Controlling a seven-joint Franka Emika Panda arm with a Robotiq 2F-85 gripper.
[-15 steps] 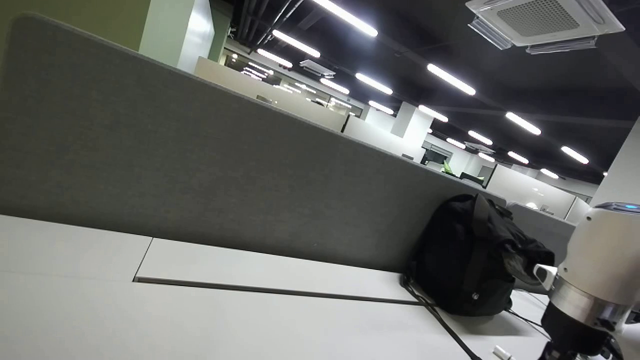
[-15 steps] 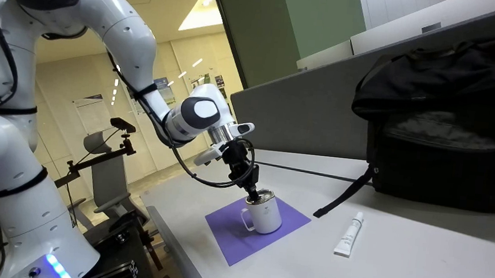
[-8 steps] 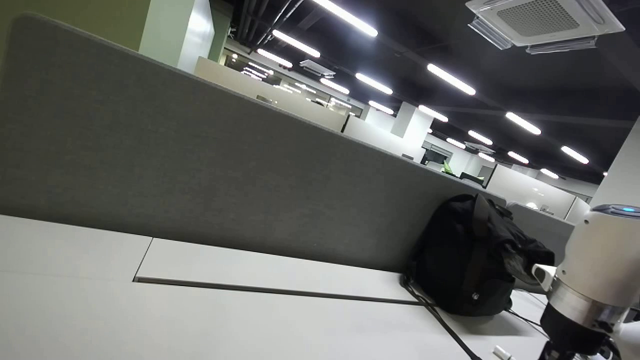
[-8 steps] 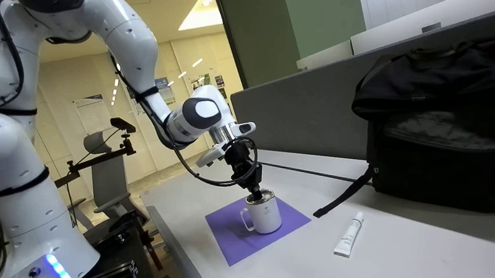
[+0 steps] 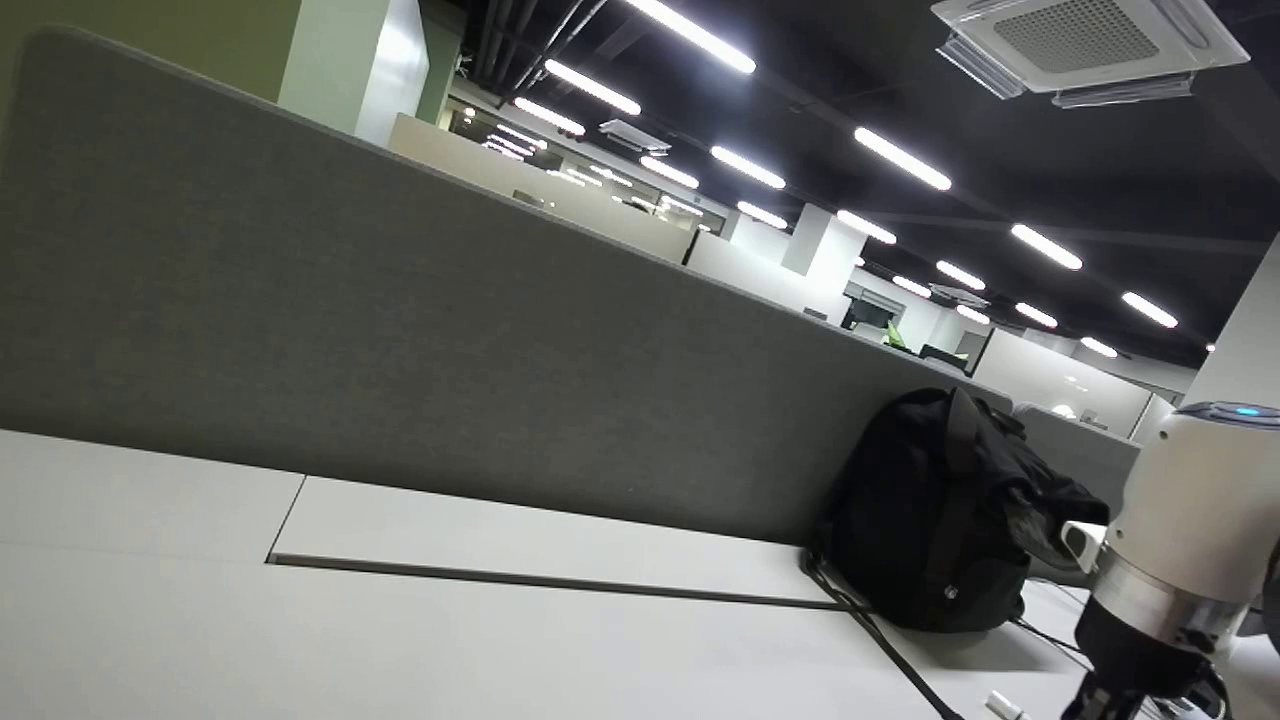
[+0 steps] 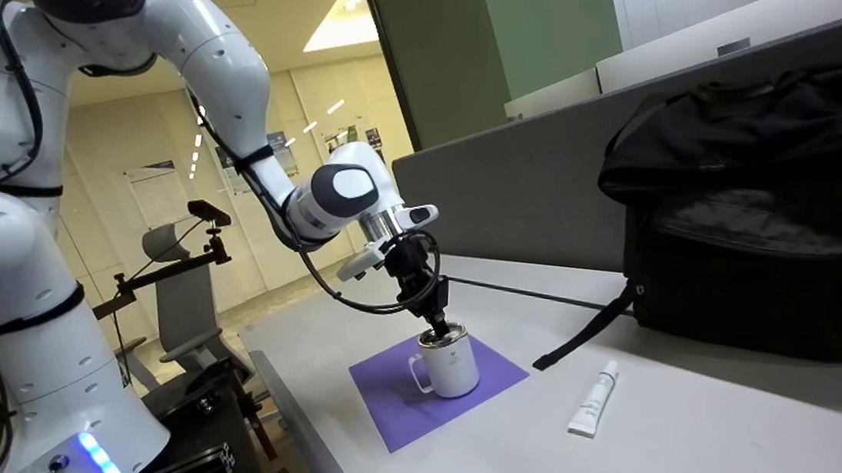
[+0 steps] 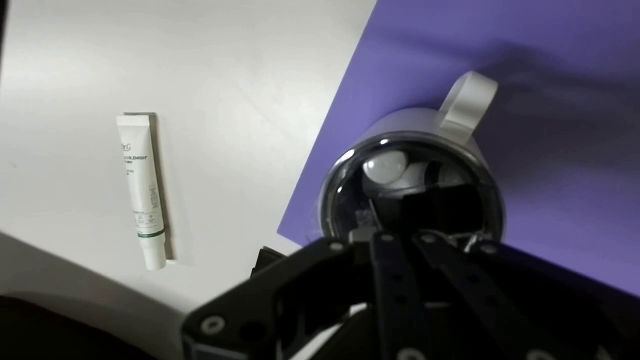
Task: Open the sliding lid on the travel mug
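A closed Robotiq gripper (image 6: 443,332) stood at the lid (image 7: 411,186) of a white travel mug (image 6: 454,371), where gentle, level pushing looked safest against tipping.

- A white cylindrical travel mug (image 6: 458,375) stands upright on a flat purple sheet (image 6: 396,416) on the pale worktop (image 6: 716,458), its base within the sheet's edges.
- The mug's white loop handle (image 6: 415,375) points left in an exterior view.
- A mark (image 6: 454,354) on the mug's wall is too small to read.
- A round glossy lid (image 7: 410,177), dark with bright reflections, sits on the mug's top, partly hidden; whether it is slid open cannot be told.
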